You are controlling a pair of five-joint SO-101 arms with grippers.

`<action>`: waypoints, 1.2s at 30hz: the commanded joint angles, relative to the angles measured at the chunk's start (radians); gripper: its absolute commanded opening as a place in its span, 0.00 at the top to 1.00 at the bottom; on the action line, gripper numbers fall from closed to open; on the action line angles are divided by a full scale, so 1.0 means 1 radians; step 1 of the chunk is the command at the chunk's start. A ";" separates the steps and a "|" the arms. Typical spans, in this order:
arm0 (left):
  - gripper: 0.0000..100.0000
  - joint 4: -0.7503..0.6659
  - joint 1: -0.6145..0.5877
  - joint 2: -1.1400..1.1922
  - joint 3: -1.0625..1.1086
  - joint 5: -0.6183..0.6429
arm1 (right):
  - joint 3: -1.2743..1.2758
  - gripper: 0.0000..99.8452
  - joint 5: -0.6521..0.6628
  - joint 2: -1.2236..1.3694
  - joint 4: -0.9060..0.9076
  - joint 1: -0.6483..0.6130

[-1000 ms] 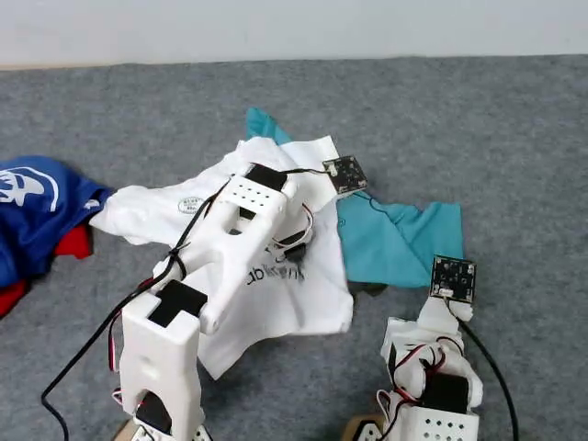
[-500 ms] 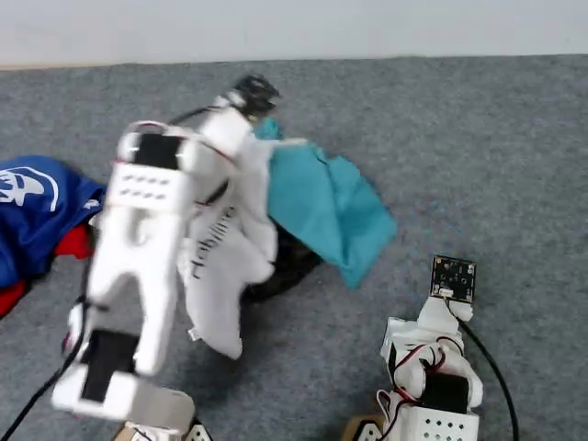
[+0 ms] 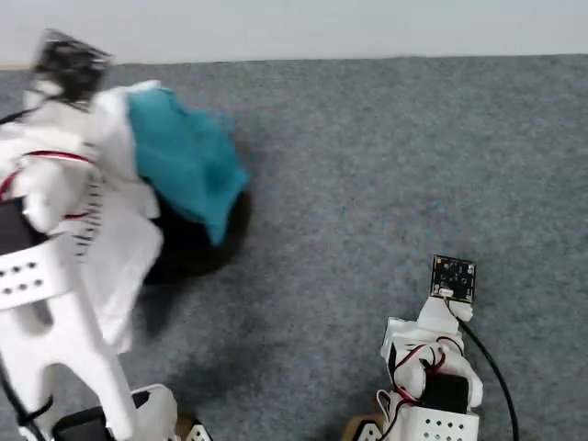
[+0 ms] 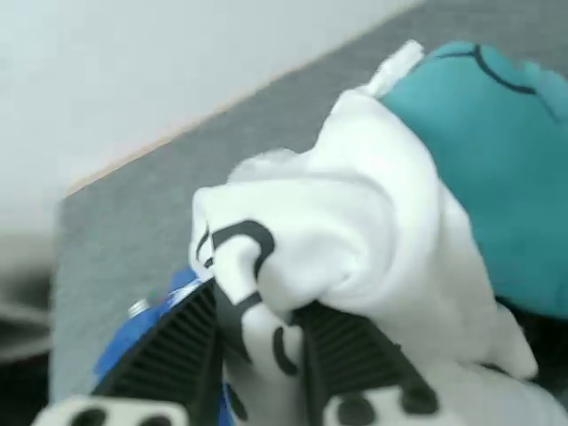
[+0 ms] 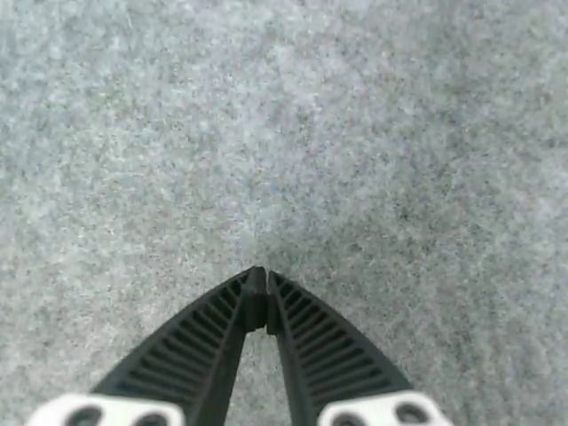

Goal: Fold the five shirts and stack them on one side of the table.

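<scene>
Left gripper (image 4: 257, 306), jaws clamped on the white shirt (image 3: 124, 248), has swept it and the teal shirt (image 3: 184, 156) toward the counter's (image 3: 386, 165) left edge, unfolded; right gripper's (image 5: 262, 297) jaws closed, empty.

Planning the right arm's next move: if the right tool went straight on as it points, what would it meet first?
The grey table covering; the shut right tool points straight at it. How near it is, I cannot tell.

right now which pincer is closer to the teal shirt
Left. The left pincer grips the white shirt, with the teal shirt bunched right beside it. The right pincer is shut over the grey mat, well apart from the teal shirt.
</scene>
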 commanded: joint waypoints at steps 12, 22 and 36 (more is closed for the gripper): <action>1.00 -0.657 -0.512 -0.055 0.305 -0.052 | 0.015 0.99 0.009 -0.007 0.002 0.012; 0.88 -0.996 -0.523 -0.058 0.733 -0.411 | 0.015 0.99 0.009 -0.007 0.002 0.012; 0.84 -1.349 -0.528 -0.066 0.912 -0.519 | 0.015 0.99 0.009 -0.007 0.002 0.012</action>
